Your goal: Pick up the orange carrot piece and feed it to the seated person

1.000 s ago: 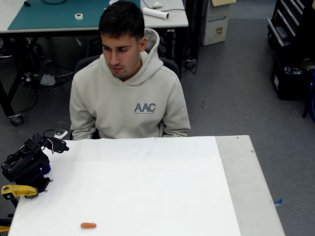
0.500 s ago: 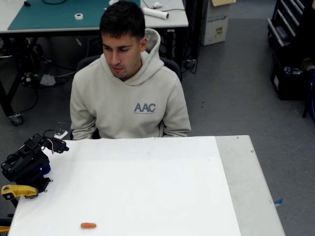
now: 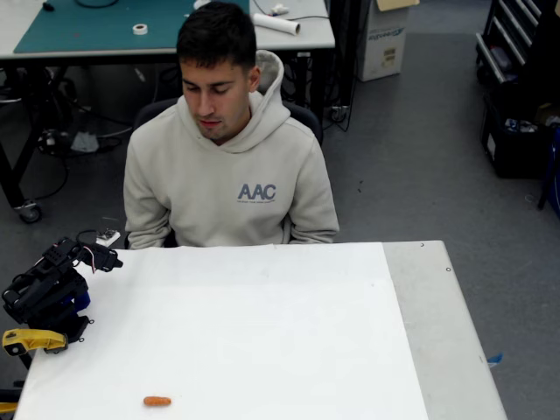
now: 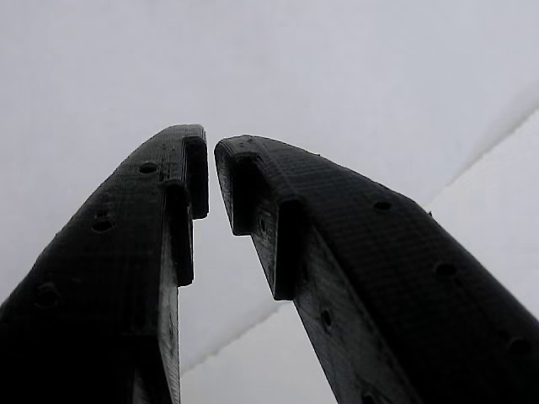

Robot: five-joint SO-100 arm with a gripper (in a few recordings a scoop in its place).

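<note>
The orange carrot piece point(image 3: 157, 401) lies on the white table sheet point(image 3: 262, 332) near the front edge, left of centre. My black arm point(image 3: 48, 289) sits folded at the table's left edge, well back and to the left of the carrot. In the wrist view my gripper point(image 4: 210, 164) is shut, with only a sliver of a gap at the tips and nothing held, and white sheet lies beneath it. The seated person point(image 3: 227, 166), in a beige hoodie, sits behind the far edge of the table and looks down.
A yellow handle point(image 3: 31, 339) lies by the arm's base at the left edge. A bare grey strip of table point(image 3: 437, 324) runs along the right side. Behind the person stands a workbench with a green mat point(image 3: 105, 26).
</note>
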